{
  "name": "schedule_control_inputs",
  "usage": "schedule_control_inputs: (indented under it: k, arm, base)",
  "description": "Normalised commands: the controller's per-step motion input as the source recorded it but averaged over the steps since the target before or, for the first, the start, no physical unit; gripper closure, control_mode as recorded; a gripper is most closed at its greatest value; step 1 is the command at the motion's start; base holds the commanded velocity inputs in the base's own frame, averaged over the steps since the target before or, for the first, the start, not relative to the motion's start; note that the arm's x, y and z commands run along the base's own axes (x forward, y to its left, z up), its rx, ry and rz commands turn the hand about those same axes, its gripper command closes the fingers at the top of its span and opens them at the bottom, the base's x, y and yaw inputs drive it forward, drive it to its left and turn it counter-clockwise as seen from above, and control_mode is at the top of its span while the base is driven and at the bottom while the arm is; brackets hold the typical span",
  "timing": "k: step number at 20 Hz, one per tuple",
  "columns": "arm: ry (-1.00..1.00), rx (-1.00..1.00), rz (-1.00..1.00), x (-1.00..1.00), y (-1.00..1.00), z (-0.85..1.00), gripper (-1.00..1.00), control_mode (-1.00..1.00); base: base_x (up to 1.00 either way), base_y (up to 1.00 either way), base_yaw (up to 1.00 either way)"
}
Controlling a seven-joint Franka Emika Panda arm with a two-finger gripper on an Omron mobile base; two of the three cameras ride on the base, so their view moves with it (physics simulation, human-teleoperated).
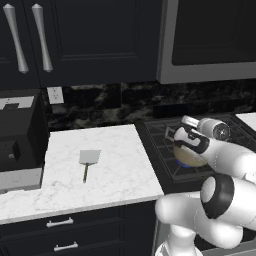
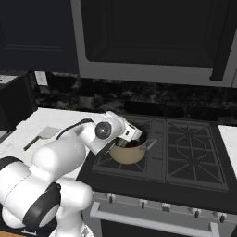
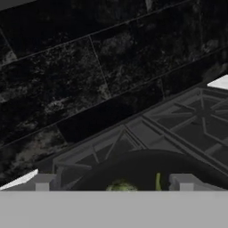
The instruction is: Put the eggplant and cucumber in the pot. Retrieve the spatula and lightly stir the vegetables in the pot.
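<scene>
The spatula (image 1: 88, 160) lies alone mid-counter with open marble (image 1: 120, 175) all round, while rightward on the stove (image 2: 194, 157) the gripper (image 2: 134, 135), fingers spread, hangs over the pot (image 2: 127, 153) rim above the cucumber (image 3: 119, 186).

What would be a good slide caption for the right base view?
White robot arm's gripper poised over the tan pot on the stove, spatula waiting on the marble counter.

pot (image 1: 189, 159) half hidden by arm, cucumber (image 3: 120, 186) cut off
</scene>
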Motion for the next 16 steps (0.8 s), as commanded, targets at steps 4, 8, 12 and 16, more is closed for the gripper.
schedule_control_inputs:
  k: [4,8,12,16]
  arm:
    - [0.22,0.12,0.00,-0.57,0.01,1.00,-1.00,-1.00]
    - [0.50,0.17,0.00,-0.59,0.10,1.00,-1.00,-1.00]
    - [0.46,0.11,0.00,-0.80,0.21,0.92,-1.00,-1.00]
    - [0.36,0.00,0.04,-0.99,0.57,0.18,-1.00,-1.00]
  base:
    - [0.00,0.00,0.00]
    - [0.00,0.00,0.00]
    - [0.00,0.00,0.00]
    - [0.00,0.00,0.00]
